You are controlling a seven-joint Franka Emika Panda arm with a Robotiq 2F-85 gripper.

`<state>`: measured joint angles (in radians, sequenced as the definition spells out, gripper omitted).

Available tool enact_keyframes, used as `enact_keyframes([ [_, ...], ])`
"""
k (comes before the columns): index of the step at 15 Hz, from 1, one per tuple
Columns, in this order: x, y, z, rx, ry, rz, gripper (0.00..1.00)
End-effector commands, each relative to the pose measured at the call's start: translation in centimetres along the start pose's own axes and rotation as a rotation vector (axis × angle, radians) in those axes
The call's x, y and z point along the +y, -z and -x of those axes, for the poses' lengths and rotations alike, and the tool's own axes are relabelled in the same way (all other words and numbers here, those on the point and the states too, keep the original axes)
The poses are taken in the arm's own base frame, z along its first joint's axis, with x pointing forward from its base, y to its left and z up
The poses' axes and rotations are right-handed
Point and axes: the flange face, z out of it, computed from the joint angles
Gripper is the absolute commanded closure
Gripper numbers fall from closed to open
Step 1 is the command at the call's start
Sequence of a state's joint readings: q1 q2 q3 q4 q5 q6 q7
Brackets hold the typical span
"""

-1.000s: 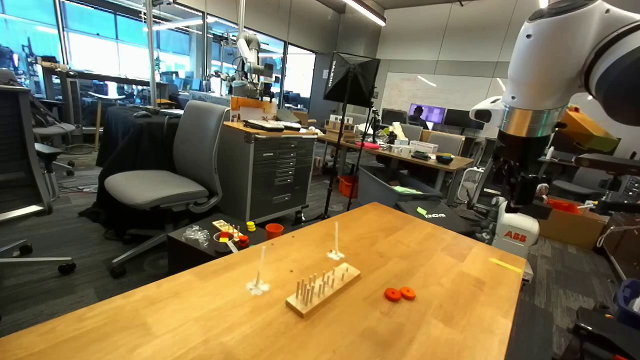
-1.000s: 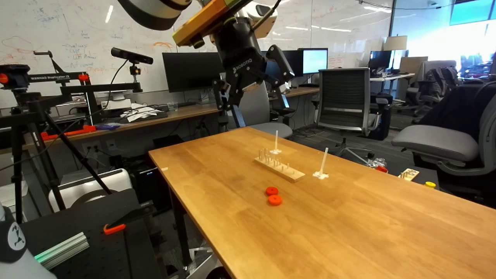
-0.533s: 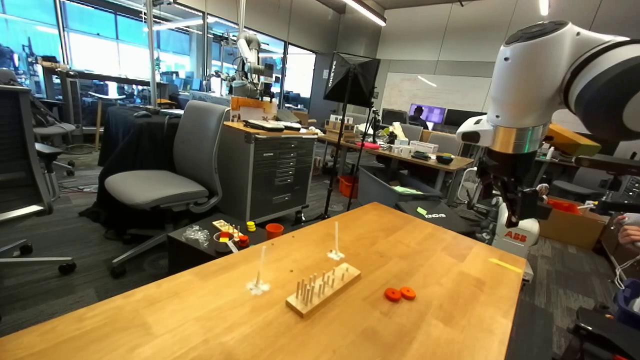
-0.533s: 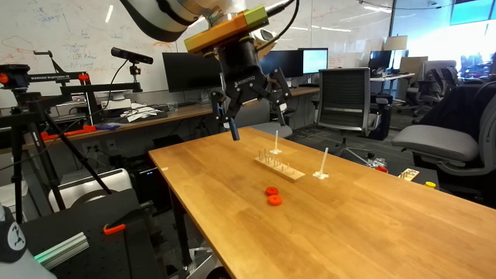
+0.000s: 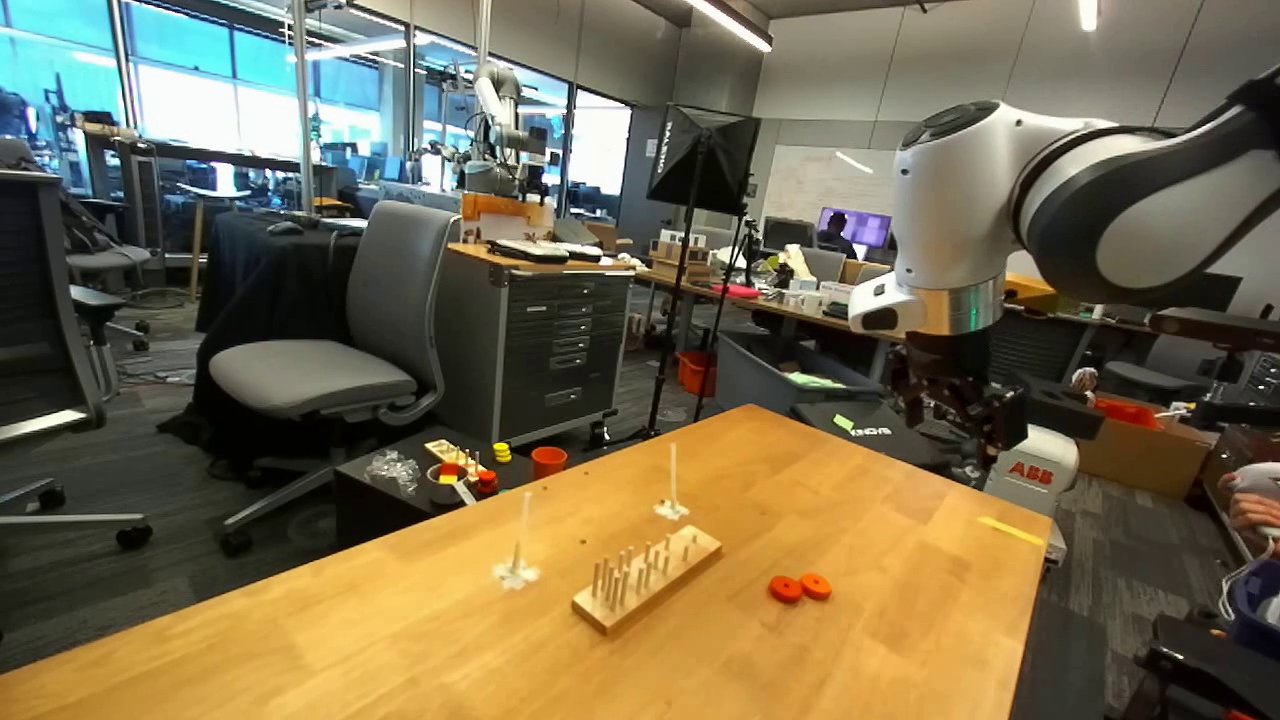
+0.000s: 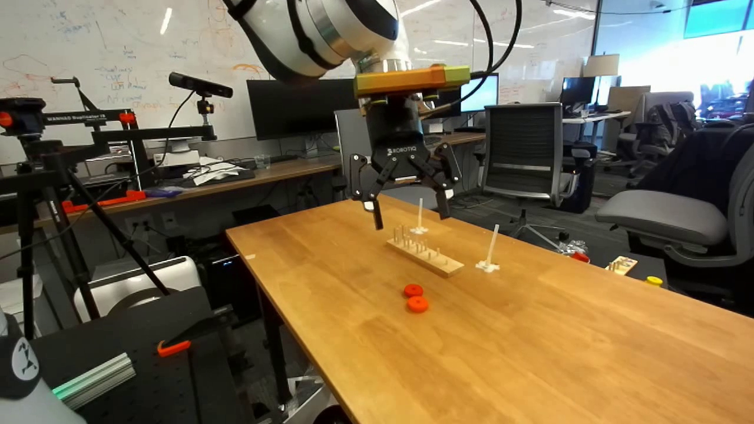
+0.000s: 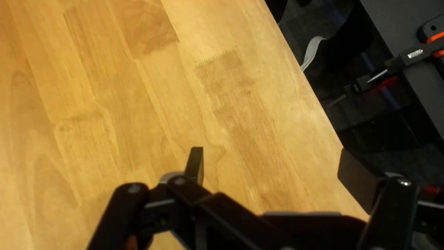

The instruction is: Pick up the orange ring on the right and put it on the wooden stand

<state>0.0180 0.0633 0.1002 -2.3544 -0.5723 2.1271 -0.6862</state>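
Two orange-red rings lie flat, side by side, on the table. The right-hand orange ring (image 5: 815,586) in an exterior view touches or nearly touches the redder ring (image 5: 785,589). They also show in an exterior view as a nearer ring (image 6: 417,304) and a farther ring (image 6: 413,290). The wooden stand (image 5: 648,580) lies beside them with several thin upright rods; it also shows as a pale slab (image 6: 425,257). My gripper (image 6: 412,222) is open and empty, high above the table. In the wrist view my open gripper (image 7: 269,163) faces bare wood; rings and stand are out of view.
Two white upright rods (image 5: 672,485) (image 5: 519,540) are fixed to the table (image 5: 880,500) behind the stand. A low black box beside the table holds an orange cup (image 5: 548,461) and another peg board. The table edge shows under the right finger in the wrist view.
The arm has come down and moved over the table, leftward in one exterior view and rightward in another. The gripper has turned from tilted to nearly upright and stays open. Rings and stand have not moved.
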Motion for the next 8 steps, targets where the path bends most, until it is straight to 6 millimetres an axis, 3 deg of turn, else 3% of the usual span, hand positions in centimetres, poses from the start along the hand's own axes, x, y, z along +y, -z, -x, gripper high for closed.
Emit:
enact_keyframes([
  [1, 2.2, -1.2, -2.6, -0.047, 0.116, -0.082, 0.0],
  [8, 5.6, -5.2, -7.7, -0.141, 0.058, -0.182, 0.0],
])
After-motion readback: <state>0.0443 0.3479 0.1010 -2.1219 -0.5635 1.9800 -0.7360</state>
